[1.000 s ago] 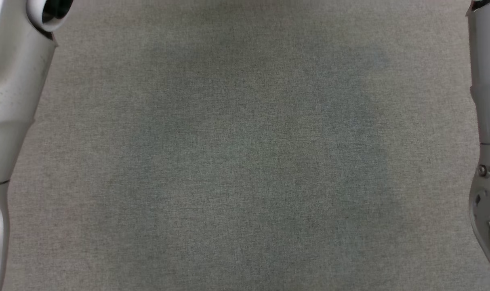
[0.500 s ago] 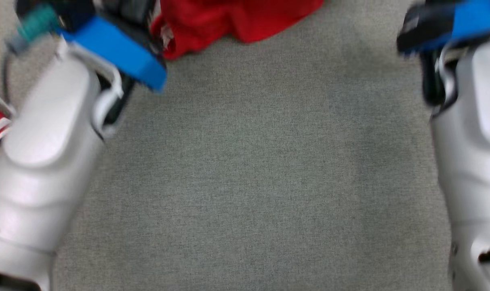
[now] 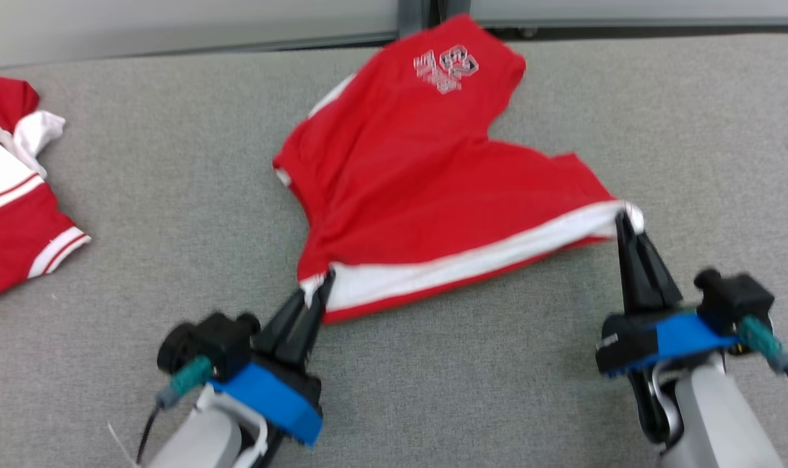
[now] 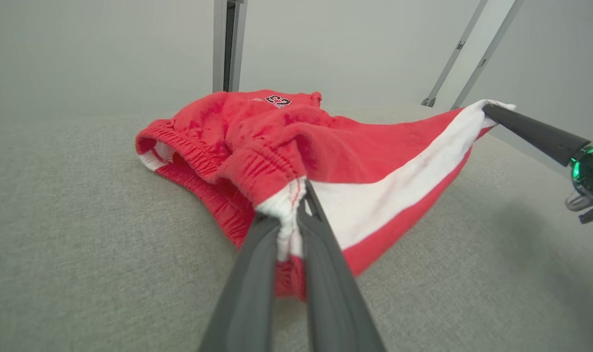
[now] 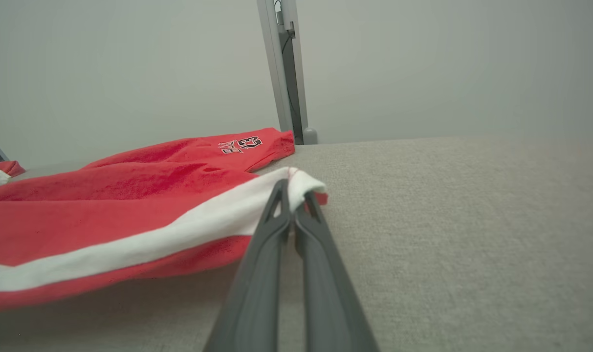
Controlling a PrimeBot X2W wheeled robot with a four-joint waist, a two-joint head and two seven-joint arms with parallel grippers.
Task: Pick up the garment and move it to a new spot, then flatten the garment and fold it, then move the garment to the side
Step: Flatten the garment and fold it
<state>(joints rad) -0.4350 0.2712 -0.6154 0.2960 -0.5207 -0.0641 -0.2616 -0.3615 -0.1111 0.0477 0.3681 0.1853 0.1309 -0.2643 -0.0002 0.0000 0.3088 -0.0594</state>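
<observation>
The garment, a pair of red shorts with a white side band and a printed number, is lying on the grey fabric table. It is occupying the centre of the head view and reaching toward 12 o'clock, where its numbered leg end is meeting the table's far edge. The left gripper is standing at 7 o'clock of the head view, its two dark fingers pressed together and pinching the white-and-red corner at the garment's near end. The left wrist view is showing the cloth trapped between the fingers, beside the gathered waistband. The right gripper is standing at 4 o'clock, its fingers likewise closed, and is gripping the other white corner of the same edge, at the 3 o'clock end of the garment. Between the two grips the white band is running taut in a straight line, and this edge is appearing lifted just off the table. The remainder of the garment is resting rumpled on the surface, with the elastic waistband facing toward 9 o'clock. A second red and white garment is lying at 9 o'clock by the table's left edge, well apart from the held one. A pale wall and a grey upright post are standing beyond the table at 12 o'clock.
</observation>
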